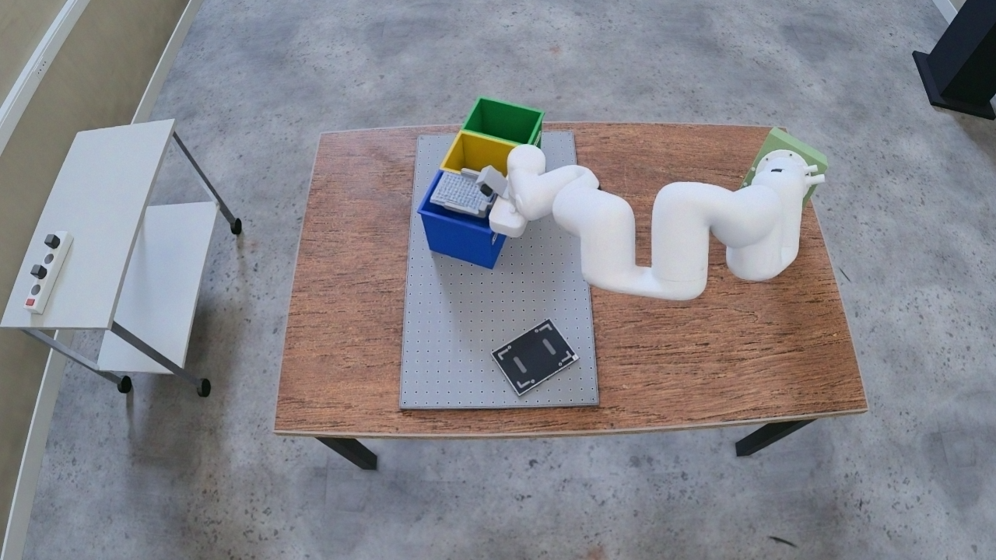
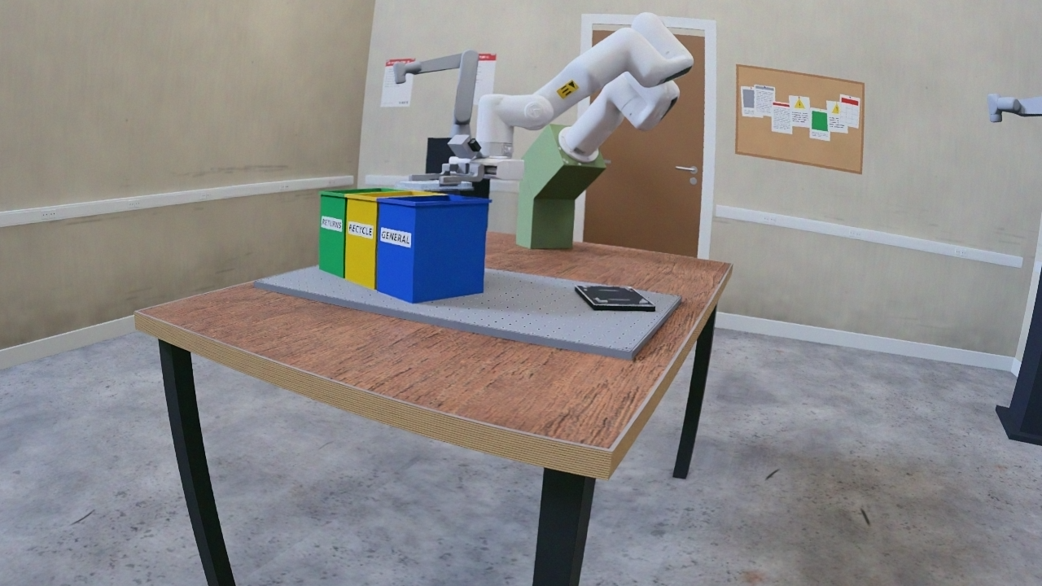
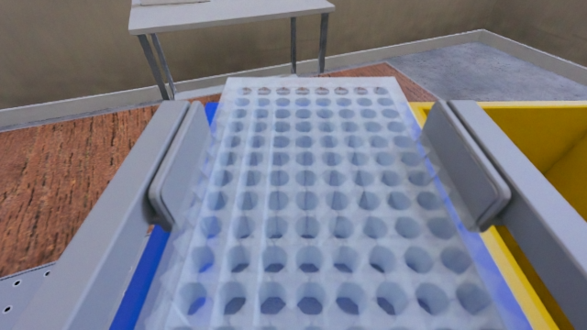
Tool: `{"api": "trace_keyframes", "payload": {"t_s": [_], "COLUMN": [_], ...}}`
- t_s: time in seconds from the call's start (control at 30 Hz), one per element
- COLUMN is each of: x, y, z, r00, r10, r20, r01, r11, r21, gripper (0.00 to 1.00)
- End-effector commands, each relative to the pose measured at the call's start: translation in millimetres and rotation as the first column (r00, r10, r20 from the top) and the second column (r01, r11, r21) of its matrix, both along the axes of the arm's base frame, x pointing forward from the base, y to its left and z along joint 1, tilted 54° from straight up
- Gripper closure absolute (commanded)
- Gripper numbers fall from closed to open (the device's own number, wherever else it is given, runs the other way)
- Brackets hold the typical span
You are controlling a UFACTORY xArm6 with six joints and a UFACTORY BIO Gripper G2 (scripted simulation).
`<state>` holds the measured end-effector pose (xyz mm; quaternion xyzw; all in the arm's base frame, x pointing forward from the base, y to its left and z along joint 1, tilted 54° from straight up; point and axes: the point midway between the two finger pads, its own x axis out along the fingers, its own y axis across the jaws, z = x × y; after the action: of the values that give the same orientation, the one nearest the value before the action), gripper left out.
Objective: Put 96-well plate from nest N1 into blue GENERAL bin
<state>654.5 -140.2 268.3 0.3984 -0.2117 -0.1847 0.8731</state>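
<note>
Broadly, the table [image 1: 703, 369] [image 2: 364, 356] [image 3: 69, 183] carries everything around the blue GENERAL bin [image 1: 459, 239] [image 2: 449, 247] [image 3: 142, 284], including the bin itself. The white arm [image 1: 612, 222] [image 2: 597, 69] reaches toward that bin from a green pedestal [image 1: 811, 159] [image 2: 546, 218], which stands well apart from it. Under the blue bin lies a grey perforated board [image 1: 445, 334] [image 2: 510, 306] [image 3: 27, 293]. The yellow RECYCLE bin [image 1: 487, 147] [image 2: 361, 255] [image 3: 541, 137] stands right beside the blue one, and the green RETURNS bin [image 1: 508, 120] [image 2: 331, 251] is beyond the yellow, on the side away from the blue; all three are upright. The black plate nest [image 1: 534, 356] [image 2: 615, 297] lies flat on the board, well apart from the blue bin, with no plate on it. Above the blue bin's opening, the pincer [image 1: 469, 193] [image 2: 431, 181] [image 3: 321, 165] is clamped on the 96-well plate [image 1: 457, 193] [image 2: 435, 185] [image 3: 307, 192]. The plate sits between the two fingers, one pad against each long side, and its far end sticks out past the fingertips. It looks about level, near the blue bin's rim but higher, so it is over the bin, not inside.
</note>
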Motion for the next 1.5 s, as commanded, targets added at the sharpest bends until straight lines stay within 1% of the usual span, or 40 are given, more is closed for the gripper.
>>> {"api": "trace_keyframes", "payload": {"t_s": [0.0,0.2,0.93,1.47], "x": [0.0,-0.1,16.8,16.8], "y": [-1.2,-1.2,19.2,19.3], "z": [1.8,1.8,-17.6,-17.6], "r00": [1.0,1.0,1.0,1.0], "r10": [-0.002,-0.002,-0.002,-0.002], "r20": [0.003,0.003,0.003,0.003], "r01": [0.002,0.002,0.002,0.002], "r11": [1.0,1.0,1.0,1.0], "r21": [-0.001,-0.001,-0.001,-0.001], "gripper": [1.0,1.0,1.0,1.0]}}
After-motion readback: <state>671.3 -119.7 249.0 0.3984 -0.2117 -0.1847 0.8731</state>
